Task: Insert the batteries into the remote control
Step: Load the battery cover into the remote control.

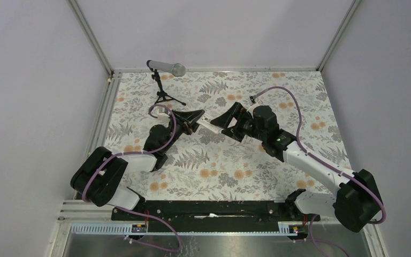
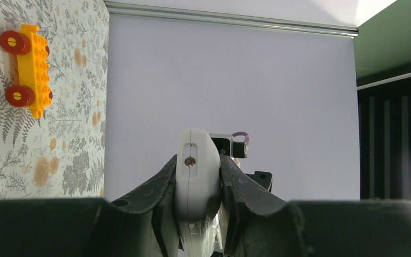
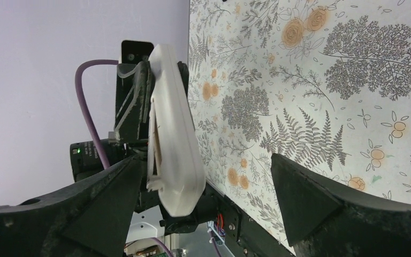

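My left gripper (image 1: 192, 122) is shut on the slim white remote control (image 1: 208, 127) and holds it above the table, its free end pointing right. In the left wrist view the remote (image 2: 195, 182) shows end-on, clamped between my left gripper's (image 2: 198, 163) fingers. My right gripper (image 1: 223, 122) is open, its jaws wide apart around the remote's free end. In the right wrist view the remote (image 3: 174, 144) hangs close to the left finger (image 3: 91, 209) of my right gripper (image 3: 206, 187), far from the right finger (image 3: 321, 209). No batteries are in view.
A microphone (image 1: 166, 67) on a small tripod (image 1: 164, 97) stands at the back left of the floral table cover (image 1: 225, 171). A yellow toy car (image 2: 28, 68) with red wheels lies on the cover in the left wrist view. Grey walls close in the sides.
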You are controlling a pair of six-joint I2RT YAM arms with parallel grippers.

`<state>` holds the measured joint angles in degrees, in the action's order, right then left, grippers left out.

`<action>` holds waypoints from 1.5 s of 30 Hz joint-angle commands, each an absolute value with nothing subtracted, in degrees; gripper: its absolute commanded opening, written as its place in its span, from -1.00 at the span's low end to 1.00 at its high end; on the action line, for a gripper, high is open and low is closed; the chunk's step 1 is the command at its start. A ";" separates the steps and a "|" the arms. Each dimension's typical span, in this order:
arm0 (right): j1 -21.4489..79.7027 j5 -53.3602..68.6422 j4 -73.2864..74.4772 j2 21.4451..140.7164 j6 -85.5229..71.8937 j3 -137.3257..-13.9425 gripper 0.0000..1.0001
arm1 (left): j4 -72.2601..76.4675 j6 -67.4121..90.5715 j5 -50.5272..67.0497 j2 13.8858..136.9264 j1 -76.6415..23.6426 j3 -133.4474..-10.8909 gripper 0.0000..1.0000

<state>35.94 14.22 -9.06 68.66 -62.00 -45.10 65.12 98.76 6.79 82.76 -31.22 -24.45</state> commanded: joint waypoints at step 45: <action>33.60 23.52 -18.37 73.89 -67.93 -46.39 0.84 | 75.70 90.45 12.94 80.95 -32.96 -24.77 -1.00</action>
